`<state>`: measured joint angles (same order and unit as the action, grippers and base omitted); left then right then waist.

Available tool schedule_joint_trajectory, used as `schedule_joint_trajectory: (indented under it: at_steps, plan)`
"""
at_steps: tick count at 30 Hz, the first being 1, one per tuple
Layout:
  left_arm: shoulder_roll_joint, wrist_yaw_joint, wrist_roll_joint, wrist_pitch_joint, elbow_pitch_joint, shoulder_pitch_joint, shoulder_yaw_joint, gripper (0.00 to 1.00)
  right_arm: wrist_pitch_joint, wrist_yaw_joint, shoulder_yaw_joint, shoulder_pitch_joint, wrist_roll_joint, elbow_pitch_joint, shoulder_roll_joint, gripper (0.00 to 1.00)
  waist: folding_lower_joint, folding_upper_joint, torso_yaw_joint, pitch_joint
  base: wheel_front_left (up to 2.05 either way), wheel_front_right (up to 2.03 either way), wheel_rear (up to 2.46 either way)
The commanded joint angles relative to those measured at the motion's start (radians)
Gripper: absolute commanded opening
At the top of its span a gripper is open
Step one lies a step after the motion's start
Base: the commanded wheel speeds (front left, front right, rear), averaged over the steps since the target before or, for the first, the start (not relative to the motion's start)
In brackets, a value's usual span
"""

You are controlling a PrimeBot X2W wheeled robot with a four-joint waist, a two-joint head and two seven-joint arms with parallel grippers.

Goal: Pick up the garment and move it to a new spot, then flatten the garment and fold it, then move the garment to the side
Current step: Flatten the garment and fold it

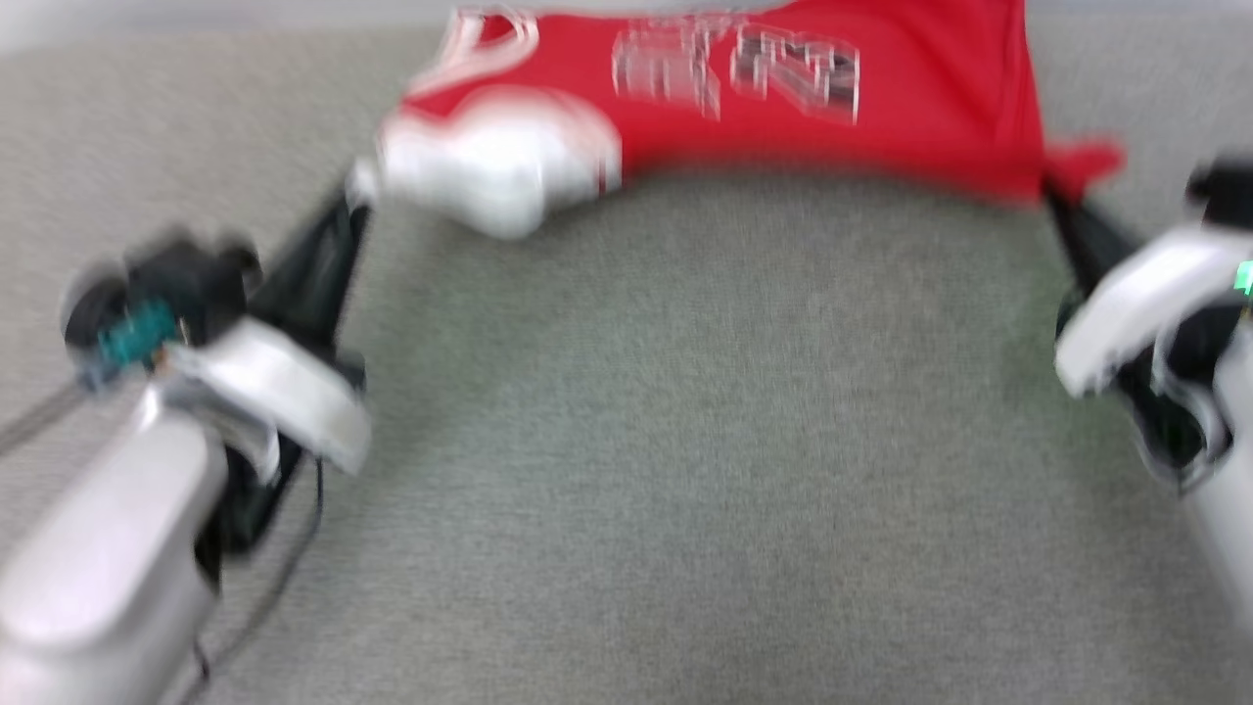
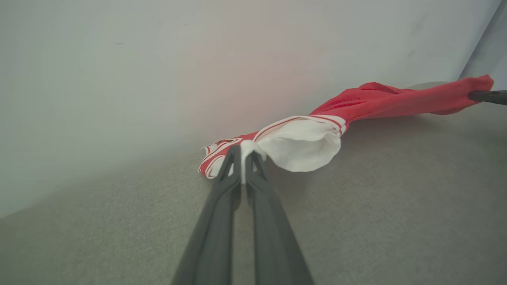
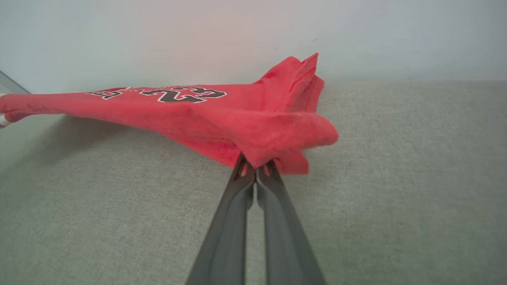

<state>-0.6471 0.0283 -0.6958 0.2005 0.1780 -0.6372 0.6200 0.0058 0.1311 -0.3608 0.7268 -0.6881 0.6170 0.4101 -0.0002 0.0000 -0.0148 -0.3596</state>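
The red basketball jersey [image 1: 930, 117] is stretched between both grippers at the far side of the grey fabric surface [image 1: 685, 470], close to the pale wall [image 2: 158, 59]. The left gripper [image 2: 242, 160] is pinched tight on the jersey's white, stripe-trimmed left edge. The right gripper [image 3: 255, 169] is clamped on its bunched red right corner. The black numerals face up, and a white side panel droops near the left gripper.

Motion blur smears the head view; the letters on the garment [image 1: 930, 117] streak. Both wrist views are sharp and softly, evenly lit, with a faint shadow under the cloth on the grey surface [image 3: 119, 198] and a pink tint on the wall [image 2: 237, 79].
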Motion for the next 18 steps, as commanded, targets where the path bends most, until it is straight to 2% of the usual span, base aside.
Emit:
schedule_joint_trajectory:
  at_steps: [1, 4, 5, 10, 15, 18]
  plan:
    - [-0.005, 0.006, -0.004, 0.000, -0.008, 0.023, 0.002, 0.00, -0.006, -0.001, -0.003, -0.023, -0.005, -0.005, 0.013, 0.00, 0.0002, 0.0000, -0.027, 0.072, 0.00, 0.00, 0.00]
    - [-0.047, 0.050, -0.035, -0.014, -0.086, 0.161, 0.003, 0.00, -0.020, -0.001, -0.025, -0.127, -0.052, -0.029, 0.035, 0.00, 0.0002, 0.0000, -0.039, 0.120, 0.00, 0.00, 0.00]
    - [-0.089, 0.088, -0.061, -0.026, -0.166, 0.282, 0.007, 0.00, -0.031, -0.001, -0.032, -0.217, -0.095, -0.052, 0.062, 0.00, 0.0002, 0.0000, -0.050, 0.160, 0.00, 0.00, 0.00]
    - [-0.154, 0.146, -0.097, -0.058, -0.290, 0.445, 0.019, 0.00, -0.026, -0.001, -0.033, -0.342, -0.170, -0.109, 0.100, 0.00, 0.0002, 0.0000, -0.072, 0.214, 0.00, 0.00, 0.00]
    - [-0.203, 0.167, -0.153, -0.109, -0.386, 0.582, 0.052, 0.00, 0.005, -0.001, -0.024, -0.463, -0.225, -0.180, 0.139, 0.00, 0.0002, 0.0000, -0.086, 0.260, 0.00, 0.00, 0.00]
    - [-0.229, 0.163, -0.183, -0.138, -0.436, 0.645, 0.076, 0.00, 0.044, -0.001, -0.019, -0.547, -0.247, -0.230, 0.177, 0.00, 0.0002, 0.0000, -0.090, 0.284, 0.00, 0.00, 0.00]
